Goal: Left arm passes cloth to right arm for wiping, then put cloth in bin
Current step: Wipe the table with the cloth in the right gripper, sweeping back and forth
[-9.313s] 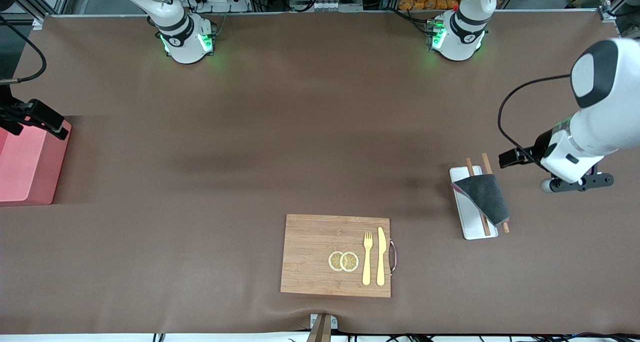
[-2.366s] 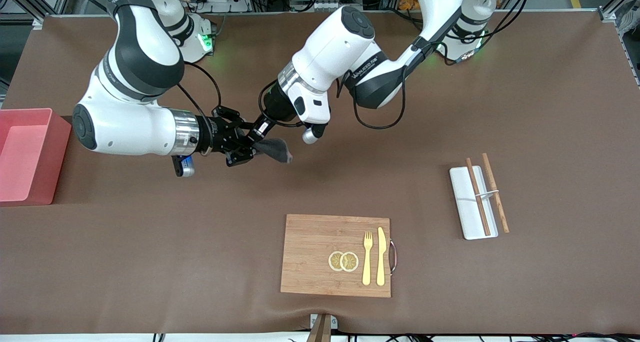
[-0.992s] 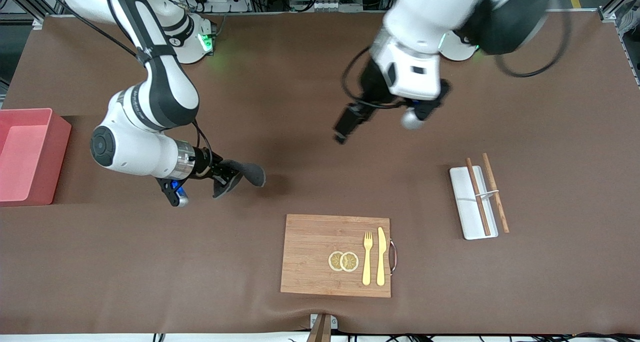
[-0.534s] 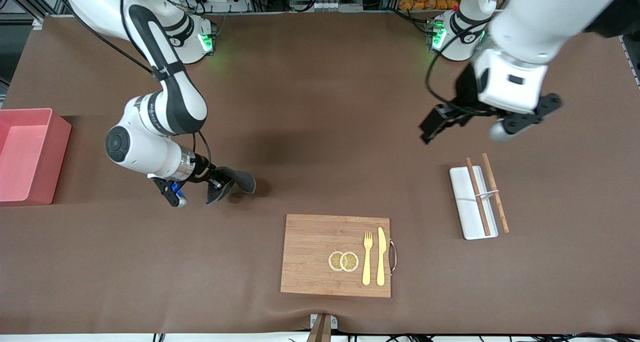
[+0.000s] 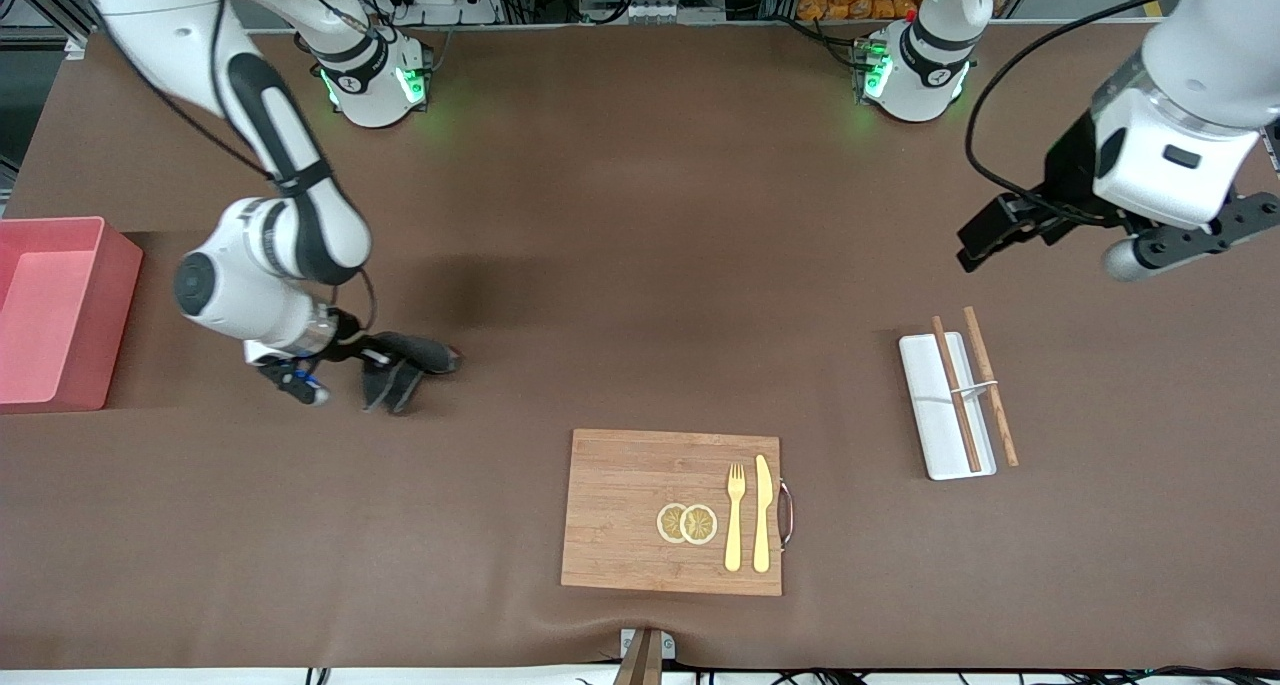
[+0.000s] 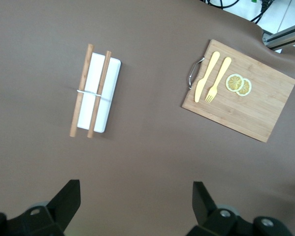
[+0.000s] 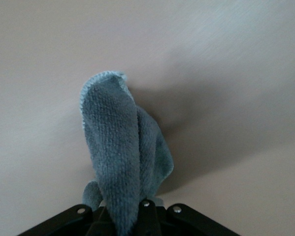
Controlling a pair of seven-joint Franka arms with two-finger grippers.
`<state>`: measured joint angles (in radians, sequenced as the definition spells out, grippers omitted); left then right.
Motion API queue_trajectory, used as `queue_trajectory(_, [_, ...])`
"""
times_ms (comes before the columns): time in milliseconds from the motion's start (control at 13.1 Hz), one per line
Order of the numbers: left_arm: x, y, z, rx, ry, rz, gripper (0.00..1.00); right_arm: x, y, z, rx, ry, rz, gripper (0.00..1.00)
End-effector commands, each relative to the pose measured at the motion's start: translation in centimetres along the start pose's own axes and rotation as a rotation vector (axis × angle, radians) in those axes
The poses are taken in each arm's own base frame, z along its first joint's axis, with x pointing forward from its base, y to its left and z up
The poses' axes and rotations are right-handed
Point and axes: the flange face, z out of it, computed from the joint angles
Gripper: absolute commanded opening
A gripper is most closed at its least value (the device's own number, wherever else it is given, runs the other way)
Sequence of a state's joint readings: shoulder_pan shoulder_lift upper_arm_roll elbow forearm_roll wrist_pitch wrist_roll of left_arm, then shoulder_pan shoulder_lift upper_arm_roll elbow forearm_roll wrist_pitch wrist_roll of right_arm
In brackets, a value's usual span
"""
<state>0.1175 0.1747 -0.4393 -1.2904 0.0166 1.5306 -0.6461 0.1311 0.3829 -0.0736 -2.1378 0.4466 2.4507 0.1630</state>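
Note:
My right gripper [image 5: 378, 363] is shut on the charcoal-grey cloth [image 5: 415, 355], low over the brown table [image 5: 640, 265], between the bin and the cutting board. In the right wrist view the folded cloth [image 7: 122, 147] hangs out of my right gripper [image 7: 130, 219] down to the table; whether it touches, I cannot tell. The salmon-pink bin [image 5: 118, 315] stands at the right arm's end of the table. My left gripper [image 5: 985, 235] hangs open over bare table beside the white tray. The left wrist view shows nothing between the fingers of the left gripper [image 6: 136, 201].
A wooden cutting board [image 5: 620, 515] with a yellow fork, a knife and lemon slices lies nearest the front camera. A white tray [image 5: 930, 415] with two wooden chopsticks lies toward the left arm's end. The left wrist view shows the tray [image 6: 100, 96] and the board [image 6: 241, 91].
My right arm has carried the cloth toward the bin's end of the table and lower. My left arm has swung back toward its own end, open and empty.

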Motion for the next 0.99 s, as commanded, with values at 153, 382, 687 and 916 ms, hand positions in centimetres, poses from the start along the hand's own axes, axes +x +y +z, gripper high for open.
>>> queue_trajectory(153, [0.7, -4.3, -0.5, 0.06, -0.032, 0.082, 1.0, 7.0, 13.9, -3.7, 0.015, 0.073, -0.317, 0.0])
queue_trajectory(382, [1.7, -8.7, -0.5, 0.103, -0.069, 0.096, 1.0, 13.1, 21.0, -7.4, -0.167, 0.117, -0.54, 0.0])
queue_trajectory(687, [1.7, -13.3, 1.2, 0.137, -0.087, 0.107, 1.0, 15.8, 21.8, -13.1, -0.338, 0.06, -0.658, 0.0])
queue_trajectory(916, [1.0, -15.0, 1.5, 0.107, -0.031, 0.129, 1.0, 14.3, 18.1, -9.5, -0.32, 0.046, -0.529, 0.0])
